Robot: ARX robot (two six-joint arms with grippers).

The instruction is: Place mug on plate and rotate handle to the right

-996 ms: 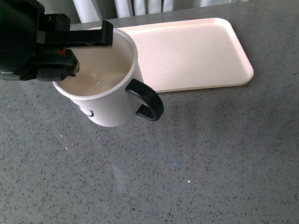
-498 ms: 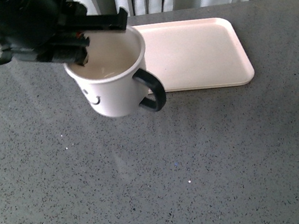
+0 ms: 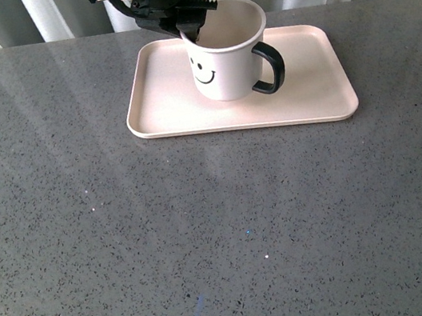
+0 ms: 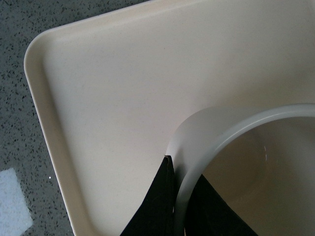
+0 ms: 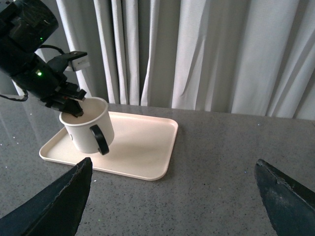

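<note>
Placement of mug (image 3: 222, 71) on plate (image 3: 158, 122), final stage.
Left gripper (image 3: 190, 32) pinches the mug rim over mid-plate, contact unclear; handle (image 3: 270, 67) points right; right gripper (image 5: 172, 164) gapes wide, idle. Next, I judge: lower, release, check handle.

Grey speckled table (image 3: 224, 237) before pale pleated curtains (image 5: 206, 49).

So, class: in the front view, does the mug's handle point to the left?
No, the black handle sticks out from the right side of the mug, over the plate.
</note>
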